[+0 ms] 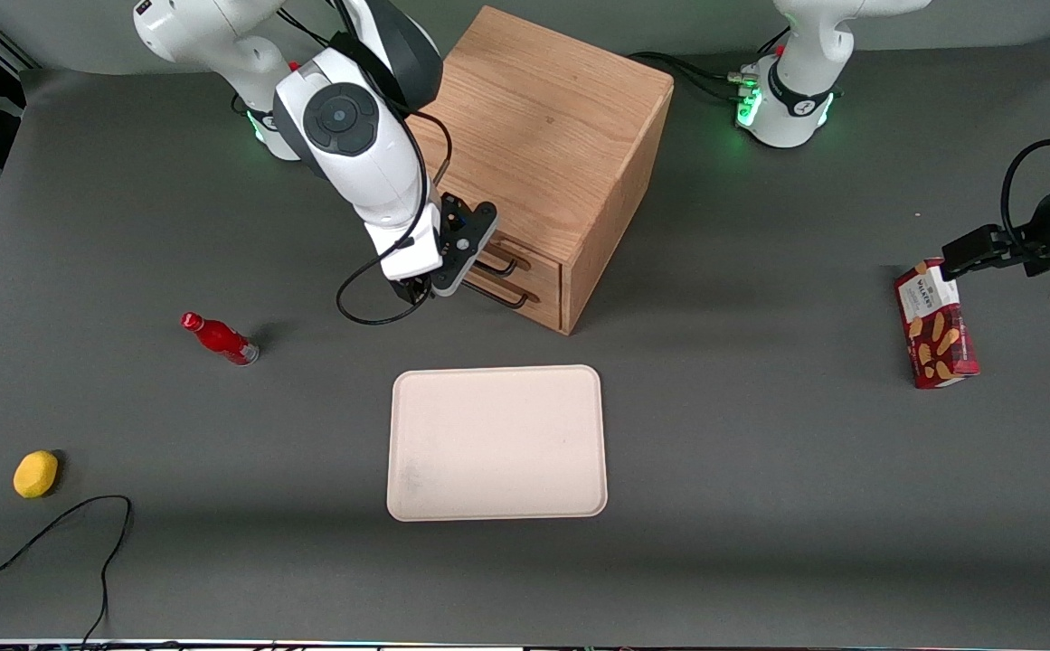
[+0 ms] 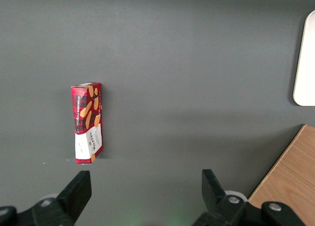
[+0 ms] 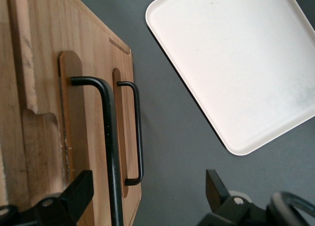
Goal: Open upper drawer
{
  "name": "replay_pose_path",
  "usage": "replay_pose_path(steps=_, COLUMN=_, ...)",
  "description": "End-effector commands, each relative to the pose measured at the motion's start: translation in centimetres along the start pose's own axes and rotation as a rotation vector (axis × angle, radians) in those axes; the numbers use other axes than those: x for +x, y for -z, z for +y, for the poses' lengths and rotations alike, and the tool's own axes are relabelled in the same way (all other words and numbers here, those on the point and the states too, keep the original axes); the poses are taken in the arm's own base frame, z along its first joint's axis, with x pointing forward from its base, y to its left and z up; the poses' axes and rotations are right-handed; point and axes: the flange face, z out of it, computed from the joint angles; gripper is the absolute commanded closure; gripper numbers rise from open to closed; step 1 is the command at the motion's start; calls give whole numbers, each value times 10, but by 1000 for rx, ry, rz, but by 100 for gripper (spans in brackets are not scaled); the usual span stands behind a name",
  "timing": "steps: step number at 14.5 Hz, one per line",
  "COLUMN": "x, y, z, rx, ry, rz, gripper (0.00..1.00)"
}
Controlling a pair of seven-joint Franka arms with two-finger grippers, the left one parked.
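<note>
Gripper (image 1: 452, 271) sits in front of cabinet (image 1: 552, 136), fingers spread apart, higher than the black handle (image 3: 109, 137) of upper drawer (image 3: 74, 132) w/o clamping it. Upper drawer appears closed, directly above bottom drawer (image 1: 538, 307). Tray (image 1: 496, 443) lies on worktop (image 1: 760, 452), nearer front camera than cabinet.

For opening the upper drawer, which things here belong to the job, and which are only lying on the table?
Belong to the job:
- upper drawer, handle lower than the fingers
- gripper, open, at the cabinet's front

Only lying about:
- tray
- red bottle
- lemon
- biscuit box
- lower drawer
</note>
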Motion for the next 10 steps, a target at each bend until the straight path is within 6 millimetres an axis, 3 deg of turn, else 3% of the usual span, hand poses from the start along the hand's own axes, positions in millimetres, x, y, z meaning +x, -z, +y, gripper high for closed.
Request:
replay_pose_path(steps=1, x=-9, y=-14, z=-2, rx=10, ry=11, rz=5, gripper=0)
replay_pose_path(steps=10, x=-11, y=-15, z=5, rx=6, ry=7, rz=6, gripper=0)
